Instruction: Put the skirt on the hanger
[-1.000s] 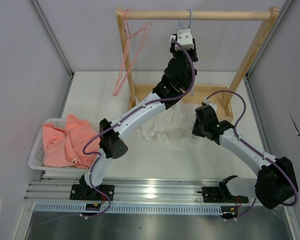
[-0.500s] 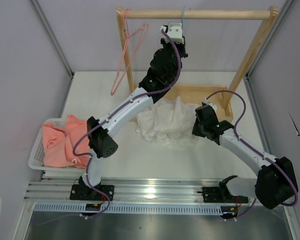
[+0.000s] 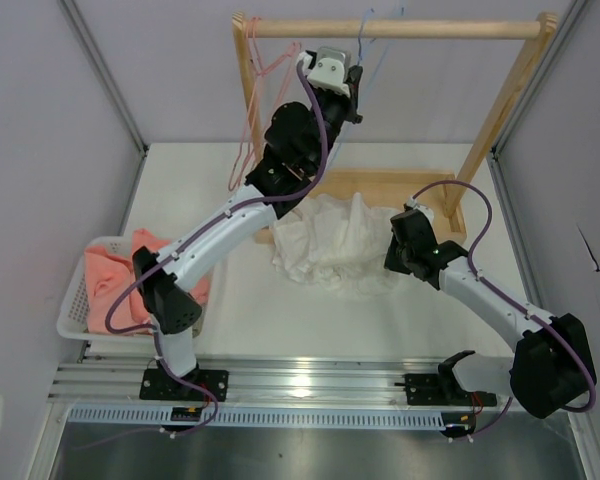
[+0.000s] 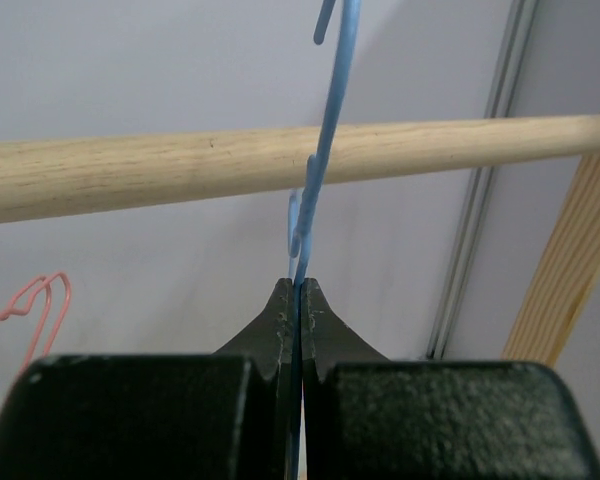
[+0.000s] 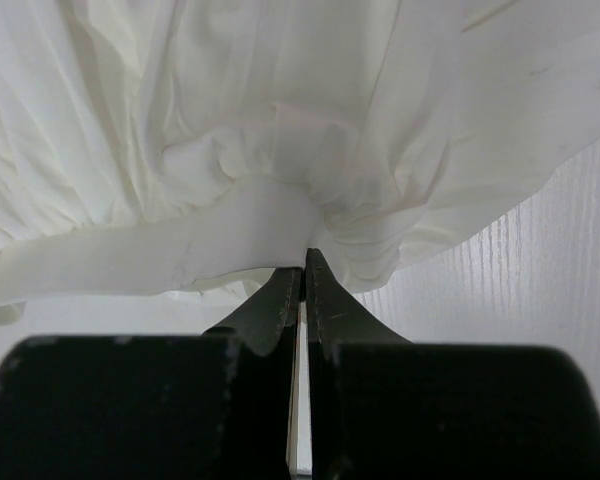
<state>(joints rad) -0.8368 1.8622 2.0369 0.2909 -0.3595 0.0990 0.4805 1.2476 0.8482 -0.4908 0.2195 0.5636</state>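
The light-blue wire hanger (image 4: pixel 325 120) hangs at the wooden rod (image 4: pixel 130 170) of the rack, and its wire (image 3: pixel 383 58) slants beside the rod in the top view. My left gripper (image 4: pixel 297 287) is raised to the rod (image 3: pixel 430 30) and is shut on the hanger's wire, which runs straight up from between its tips. The white crinkled skirt (image 3: pixel 325 245) lies bunched on the table in front of the rack's base. My right gripper (image 5: pixel 303 260) is shut on a gathered fold at the skirt's (image 5: pixel 230 120) right edge, low over the table.
A pink wire hanger (image 3: pixel 260 90) hangs at the rod's left end, close to my left wrist. The rack's wooden base (image 3: pixel 410 185) and slanted right post (image 3: pixel 500 110) stand behind the skirt. A white basket (image 3: pixel 75 300) holding salmon-pink cloth (image 3: pixel 115 280) sits at the left.
My left gripper shut on the blue hanger and moved up and left along the rod, tilting the hanger. More of the skirt now shows. The right arm has not moved.
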